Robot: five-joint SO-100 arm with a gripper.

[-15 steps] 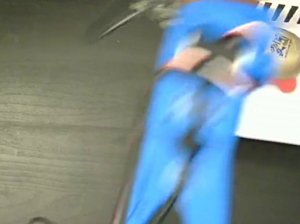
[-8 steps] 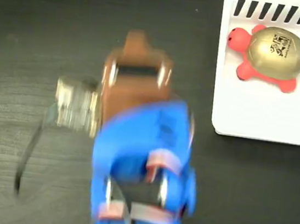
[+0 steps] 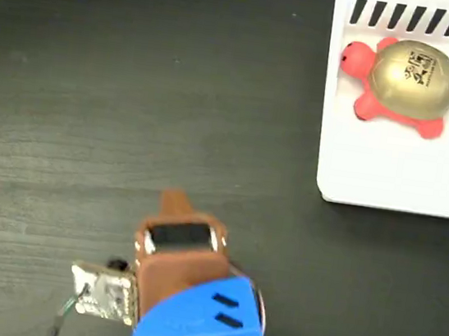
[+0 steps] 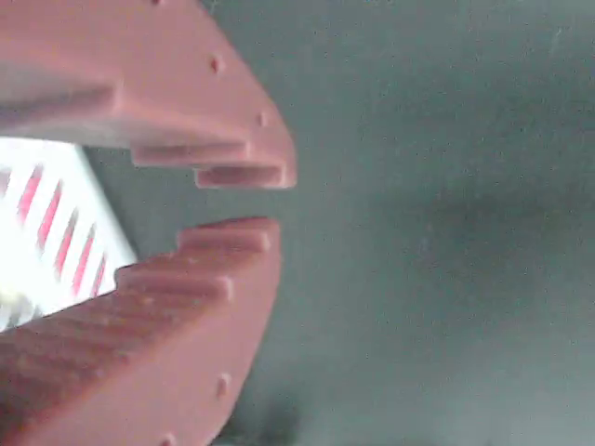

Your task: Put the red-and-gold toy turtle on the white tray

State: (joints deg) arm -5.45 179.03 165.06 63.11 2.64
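**A:** Where is the turtle right now?

**B:** The small red-and-gold toy turtle (image 3: 402,85), with coral-red head and legs and a shiny gold domed shell carrying a black printed logo, lies upright on the flat white rectangular tray (image 3: 389,177). Its head points toward the tray's left edge in the fixed view. The tray sits in the top right corner of that view, with black diagonal stripes along its top and right edges.

**A:** Is anything touching it?

**B:** No. The turtle rests alone, well apart from the arm.

**A:** What has changed?

**B:** A second ago the blue arm covered the tray's left side, right beside the turtle. Half a second ago it was already mid-table. Now it is pulled back to the bottom edge of the fixed view, and its reddish-brown two-finger gripper (image 3: 175,204) points up over the dark wood-grain table (image 3: 92,101). The turtle has not shifted since the arm let go.

**A:** And the jaws?

**B:** In the wrist view the gripper (image 4: 246,200) shows its two stepped, toothed fingers almost closed, with a narrow gap between the tips and nothing held. A striped corner of the tray shows behind them at the left.

**A:** What does that mean for the task?

**B:** Judging from this, the placement looks complete and the arm is retreating.
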